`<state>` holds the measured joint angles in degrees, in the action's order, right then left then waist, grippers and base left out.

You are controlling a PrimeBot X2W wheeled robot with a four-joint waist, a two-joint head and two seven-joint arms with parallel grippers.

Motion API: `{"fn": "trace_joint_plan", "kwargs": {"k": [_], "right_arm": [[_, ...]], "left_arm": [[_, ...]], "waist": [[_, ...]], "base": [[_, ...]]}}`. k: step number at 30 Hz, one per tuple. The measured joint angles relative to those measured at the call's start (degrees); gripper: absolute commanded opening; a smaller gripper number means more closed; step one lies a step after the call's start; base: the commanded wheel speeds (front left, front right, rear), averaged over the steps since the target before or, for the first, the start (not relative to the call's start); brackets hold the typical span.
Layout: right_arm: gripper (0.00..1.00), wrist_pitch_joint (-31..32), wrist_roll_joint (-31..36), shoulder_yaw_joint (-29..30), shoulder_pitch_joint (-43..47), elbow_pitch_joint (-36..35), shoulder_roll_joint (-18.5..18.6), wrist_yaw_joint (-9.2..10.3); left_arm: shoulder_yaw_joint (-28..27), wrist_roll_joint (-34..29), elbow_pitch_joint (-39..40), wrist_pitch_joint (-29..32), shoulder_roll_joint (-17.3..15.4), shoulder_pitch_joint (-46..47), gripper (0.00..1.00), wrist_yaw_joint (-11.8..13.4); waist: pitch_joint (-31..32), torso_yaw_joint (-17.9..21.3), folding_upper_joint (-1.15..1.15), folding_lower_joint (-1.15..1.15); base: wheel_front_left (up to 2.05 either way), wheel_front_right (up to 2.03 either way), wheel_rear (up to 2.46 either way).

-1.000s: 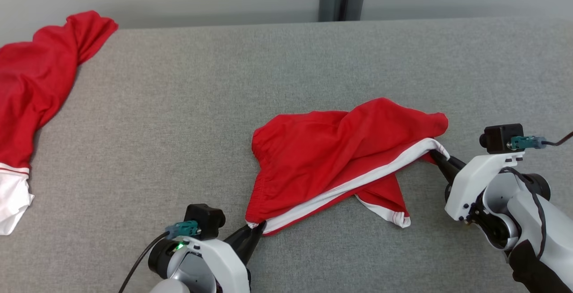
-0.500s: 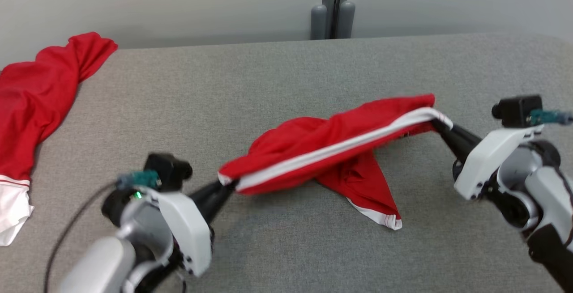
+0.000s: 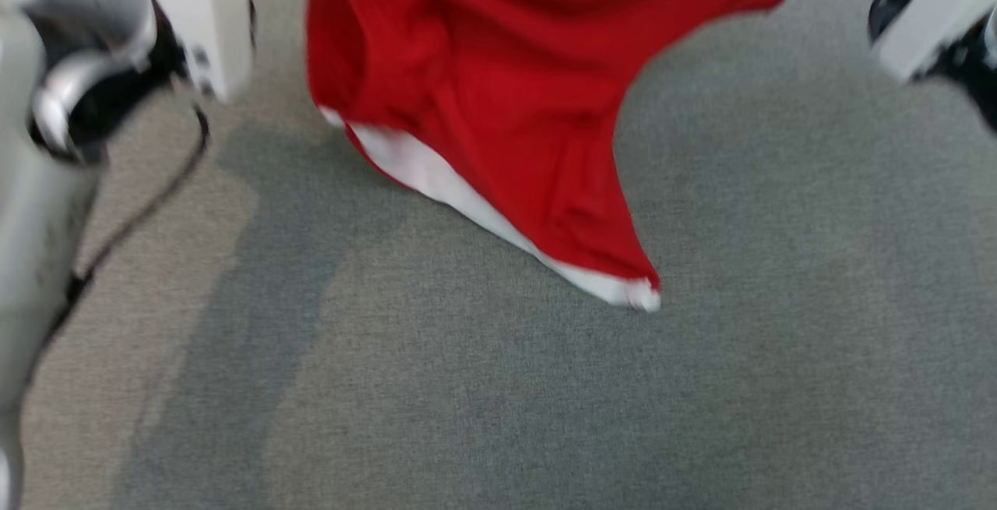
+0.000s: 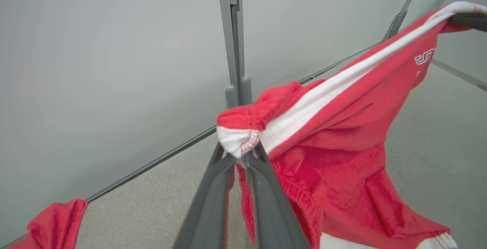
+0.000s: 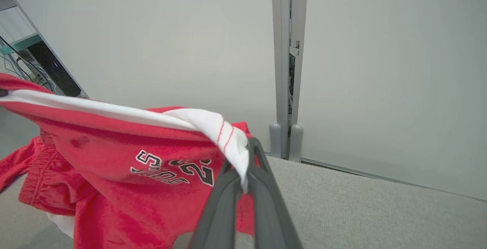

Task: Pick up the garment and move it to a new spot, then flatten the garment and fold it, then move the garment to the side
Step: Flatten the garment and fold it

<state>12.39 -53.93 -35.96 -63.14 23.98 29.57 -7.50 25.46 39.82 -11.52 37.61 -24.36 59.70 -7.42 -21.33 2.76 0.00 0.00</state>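
Note:
The garment [image 3: 483, 89] is a pair of red shorts with white trim, hanging in the air above the grey table [image 3: 545, 401]. Its lower point dangles just over the surface. In the left wrist view my left gripper [image 4: 241, 157] is shut on a white-and-red corner of the garment [image 4: 342, 135]. In the right wrist view my right gripper [image 5: 247, 157] is shut on the white band of the garment [image 5: 133, 154], near black and white lettering. The white stripe is stretched taut between the two grippers. My pale wrists show at the head view's top corners.
Another red cloth [image 4: 53, 226] lies on the table far to the left. A grey post [image 5: 285, 70] and a pale wall stand behind the table's far edge. My left forearm [image 3: 47, 183] and its cable hang over the table's left side.
Both grippers have risen and lifted the garment off the table, so it now hangs between them. The head camera has shifted as well, and the whole picture has moved.

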Motion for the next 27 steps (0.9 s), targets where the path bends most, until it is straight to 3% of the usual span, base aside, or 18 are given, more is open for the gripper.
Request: {"fn": "trace_joint_plan", "kwargs": {"k": [6, 13, 19, 27], "right_arm": [[0.00, -4.4, -1.4, -0.4, -16.9, 5.5, -2.1, 0.00], [0.00, -11.9, -1.0, -2.9, -29.4, 12.4, -2.8, -0.01], [0.00, -14.0, -2.4, -9.2, -30.6, 13.8, -2.2, 0.00], [0.00, -15.2, -7.0, -19.3, -19.8, 11.1, -0.1, 0.00]], "left_arm": [[3.0, -0.9, -11.8, -5.3, 1.8, 20.4, 0.00, 0.0], [4.3, -0.3, -24.9, -15.0, 4.9, 32.8, 0.00, 0.0], [10.0, 4.3, -28.9, -17.7, 5.8, 32.9, 0.00, -0.1], [21.2, 13.2, -26.0, -19.4, 2.3, 19.3, 0.00, 0.0]], "waist": [[-7.5, 0.9, 0.00, 0.00], [-11.8, 1.5, 0.00, 0.00], [-11.0, 1.2, 0.00, 0.00], [-8.2, 1.2, 0.00, 0.00]], "base": [[0.00, 0.00, 0.00], [0.00, 0.00, 0.00], [0.00, 0.00, 0.00], [0.00, 0.00, 0.00]]}}
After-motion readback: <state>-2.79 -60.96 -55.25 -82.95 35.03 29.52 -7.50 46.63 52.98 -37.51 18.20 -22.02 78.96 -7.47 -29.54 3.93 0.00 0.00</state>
